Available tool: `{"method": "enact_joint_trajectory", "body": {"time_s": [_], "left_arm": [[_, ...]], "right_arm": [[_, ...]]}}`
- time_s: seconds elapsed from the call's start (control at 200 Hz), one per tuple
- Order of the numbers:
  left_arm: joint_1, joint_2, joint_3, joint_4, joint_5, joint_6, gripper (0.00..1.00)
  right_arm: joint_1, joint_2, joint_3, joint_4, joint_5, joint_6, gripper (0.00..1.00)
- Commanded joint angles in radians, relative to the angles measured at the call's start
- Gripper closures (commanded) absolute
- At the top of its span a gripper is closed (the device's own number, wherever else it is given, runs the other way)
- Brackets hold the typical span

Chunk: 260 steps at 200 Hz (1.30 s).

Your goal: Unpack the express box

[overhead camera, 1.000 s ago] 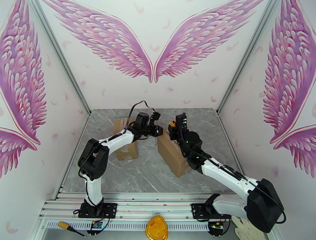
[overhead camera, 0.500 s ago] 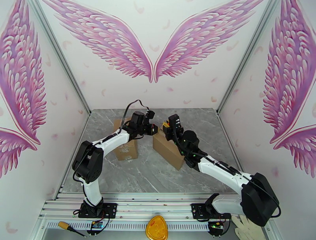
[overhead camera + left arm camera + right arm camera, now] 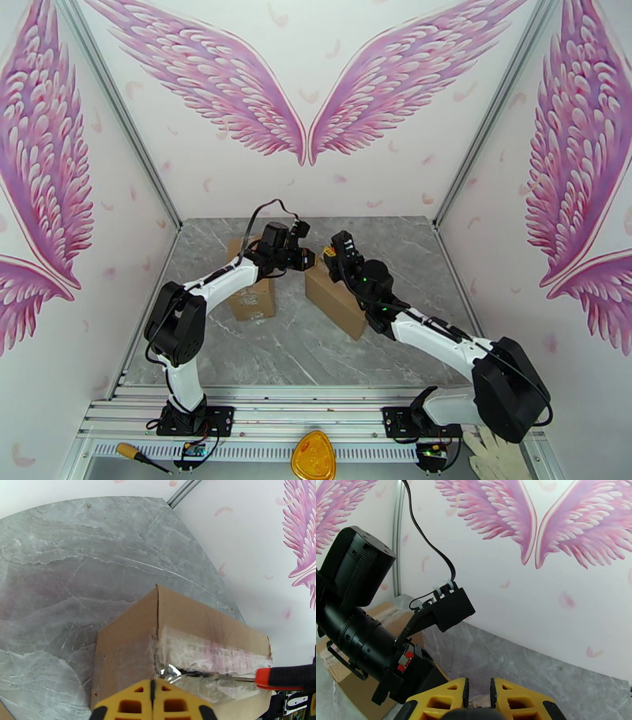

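- Far left on the grey marble table [image 3: 300,347] there's a second cardboard box [image 3: 251,296], partly tucked under my left arm. It sits apart from the one I'm working on.
- My left gripper [image 3: 308,259] hangs over the left end of the express box [image 3: 336,298]. In the left wrist view its yellow fingers [image 3: 130,705] are pressed together with no gap, right at the near end of the box, next to the torn tape. Can't say if they've pinched anything.
- The express box [image 3: 130,645] is plain brown cardboard, lying flat and angled on the table around the middle, flaps down. Clear tape [image 3: 205,657] runs along the top seam, crinkled and ripped open at the end by my left fingers.
- A cutter [image 3: 284,677] with an orange and black handle comes in from the right, its thin metal blade lying along that seam.
- My right gripper [image 3: 332,254] is over the box's far end, just beside the left one. In the right wrist view its fingers [image 3: 517,699] show a narrow gap; I can't tell whether they're clamping something.
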Motion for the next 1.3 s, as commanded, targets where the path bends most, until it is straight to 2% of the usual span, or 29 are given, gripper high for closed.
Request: {"method": "enact_joint_trajectory", "body": {"time_s": [0.0,0.37,0.59,0.735,0.974,1.294], "left_arm": [[0.002,0.021,0.028,-0.068,-0.01,0.026,1.0],[0.016,0.041,0.053,-0.088,-0.041,0.031,1.0],[0.036,0.04,0.059,-0.094,-0.031,0.038,1.0],[0.036,0.044,0.068,-0.096,-0.007,0.052,1.0],[0.022,0.062,0.085,-0.134,0.043,0.093,1.0],[0.005,0.069,0.099,-0.173,0.022,0.124,1.0]], "right_arm": [[-0.009,0.018,0.015,0.028,-0.015,-0.026,1.0],[-0.009,-0.072,-0.035,-0.076,-0.038,-0.058,1.0],[-0.018,-0.193,-0.095,-0.16,-0.015,-0.078,1.0],[-0.024,-0.22,-0.127,-0.179,-0.009,-0.089,1.0],[-0.027,-0.186,-0.077,-0.101,-0.084,-0.084,1.0],[-0.027,-0.051,0.026,-0.03,-0.159,-0.092,1.0]]}}
